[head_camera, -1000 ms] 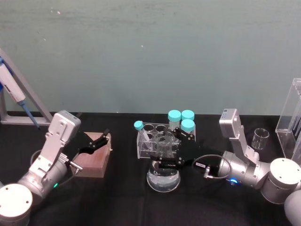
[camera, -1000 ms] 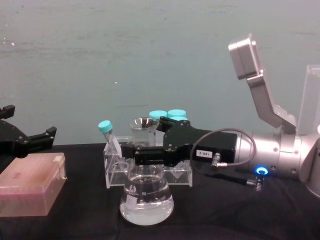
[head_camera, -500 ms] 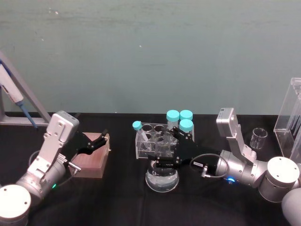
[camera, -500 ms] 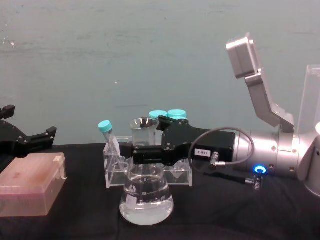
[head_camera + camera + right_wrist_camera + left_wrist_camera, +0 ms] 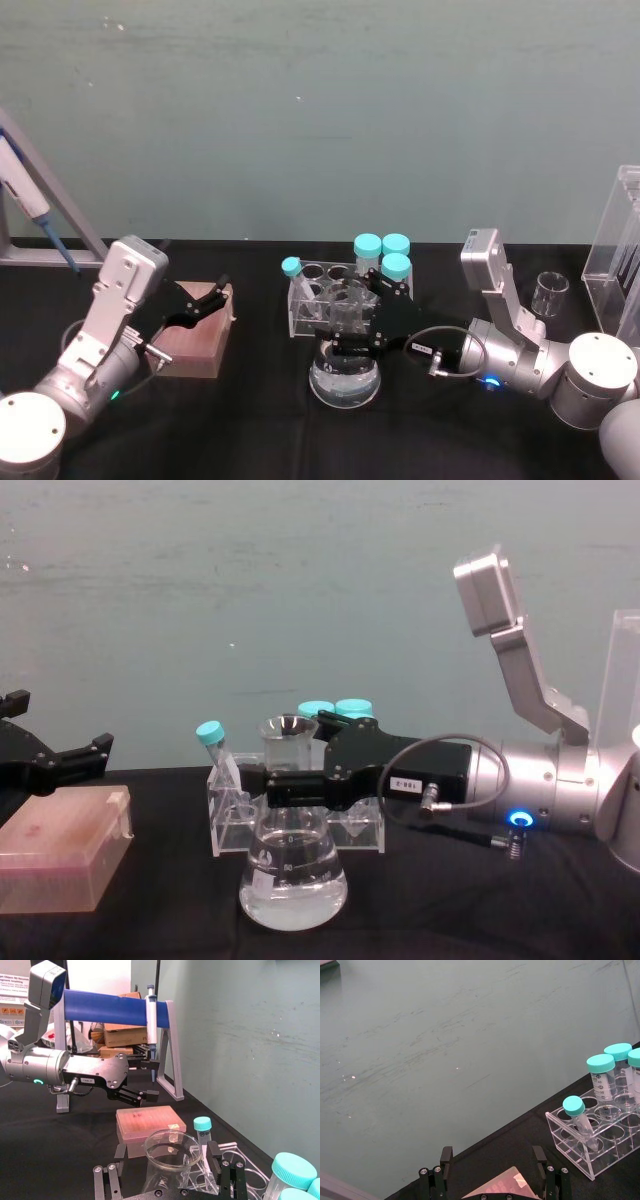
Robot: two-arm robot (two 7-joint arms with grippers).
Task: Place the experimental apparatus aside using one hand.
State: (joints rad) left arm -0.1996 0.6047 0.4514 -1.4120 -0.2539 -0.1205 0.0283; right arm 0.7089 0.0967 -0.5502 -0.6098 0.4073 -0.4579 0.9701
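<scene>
- Nearest us, the conical flask [image 5: 293, 870] stands upright on the black table [image 5: 480, 910], clear liquid pooled in its wide base, just in front of the tube rack [image 5: 296, 820].
- Our right gripper [image 5: 292, 788] has stayed in place over the last second. The flask itself has not moved.
- The fingers [image 5: 275, 787] sit level with the neck, one on each side. From the right wrist view the two of them flank the rim [image 5: 169, 1148] with a small gap either side, so we judge the jaws fully open around the neck but not yet clamped on it.
- That tells us the approach is finished. What remains is to squeeze, lift and carry the flask aside.
- Further back, the rack holds teal-capped tubes [image 5: 383, 255] close behind the fingers, a collision risk on the lift.
- Off to the right, the small beaker [image 5: 552, 292] and the acrylic stand [image 5: 615, 250] wait.
- Our left gripper [image 5: 212, 302] idles, jaws apart and empty, over the pink tip box [image 5: 60, 860].
</scene>
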